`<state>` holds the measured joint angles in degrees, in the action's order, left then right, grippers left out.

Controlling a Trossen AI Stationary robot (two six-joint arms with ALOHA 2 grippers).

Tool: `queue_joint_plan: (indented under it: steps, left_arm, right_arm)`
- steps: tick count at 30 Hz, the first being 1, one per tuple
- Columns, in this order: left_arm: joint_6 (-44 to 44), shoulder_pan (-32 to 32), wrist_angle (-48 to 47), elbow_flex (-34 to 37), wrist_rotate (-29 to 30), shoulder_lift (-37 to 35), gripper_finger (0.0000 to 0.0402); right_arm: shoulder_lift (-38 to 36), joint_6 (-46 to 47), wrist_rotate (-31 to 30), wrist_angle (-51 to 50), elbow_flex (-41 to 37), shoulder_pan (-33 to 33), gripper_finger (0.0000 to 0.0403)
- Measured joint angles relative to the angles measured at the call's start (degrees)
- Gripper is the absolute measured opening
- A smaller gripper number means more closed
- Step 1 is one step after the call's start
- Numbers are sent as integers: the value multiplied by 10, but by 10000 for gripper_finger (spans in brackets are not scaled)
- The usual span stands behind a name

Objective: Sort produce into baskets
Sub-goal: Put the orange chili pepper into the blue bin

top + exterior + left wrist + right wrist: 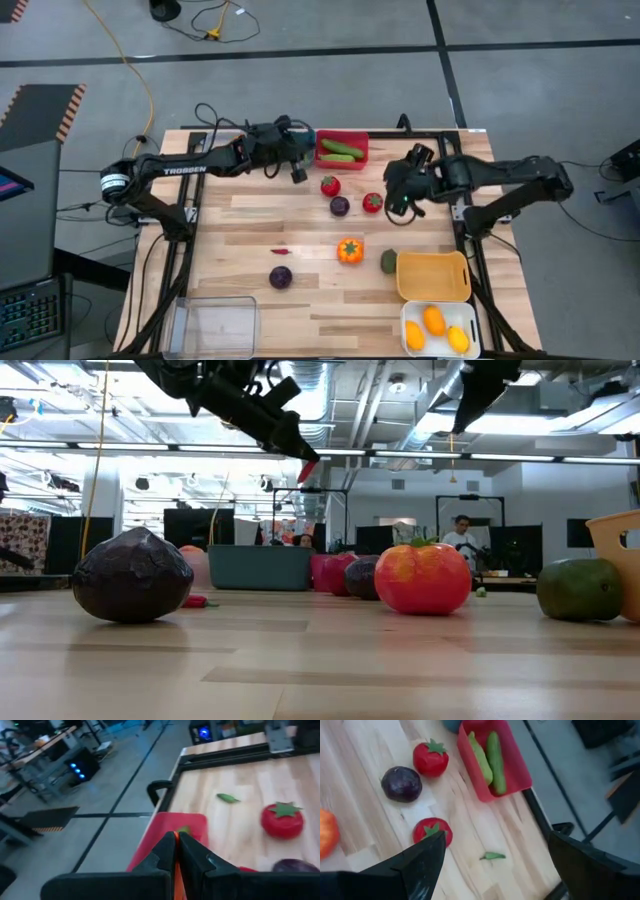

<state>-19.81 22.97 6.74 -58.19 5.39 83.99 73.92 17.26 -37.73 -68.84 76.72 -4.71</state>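
Note:
My left gripper (303, 160) is shut on a thin red-orange thing (308, 468) and hangs above the table at the left end of the red basket (360, 136), which holds green oblong produce (495, 755). My right gripper (495, 870) stands open in the air at the far right, over the table beside a red tomato (372, 202); nothing is between its fingers. Another tomato (330, 185) and a purple round piece (340, 206) lie close by. An orange pepper (350, 250), a green piece (388, 261) and a purple cabbage (281, 277) rest nearer the front. My left gripper pinches the thin red-orange thing between its two fingers; only a sliver (175, 855) shows between them. A red end (308, 468) pokes out past the fingertips. The fingers come from the table's left, slanting slightly down. The thing is lifted clear of the table.
An orange-yellow basket (433, 290) and a white basket (407, 312) with yellow-orange pieces stand at the front right, a clear basket (213, 325) at the front left. A teal basket (258, 567) sits at the far side. A small red bit (282, 251) and a green leaf (492, 855) lie loose.

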Motion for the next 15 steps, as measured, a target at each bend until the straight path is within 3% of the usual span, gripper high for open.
queue_joint_plan:
  steps: [8, 15]
  left_arm:
    - [100, 49, 1, 0, 16, 4, 2]
    - [199, 79, -7, 0, 45, 5, 2]
  right_arm:
    - [-7, 20, 12, 124, -49, 100, 374]
    - [39, -26, 14, 146, -55, 161, 374]
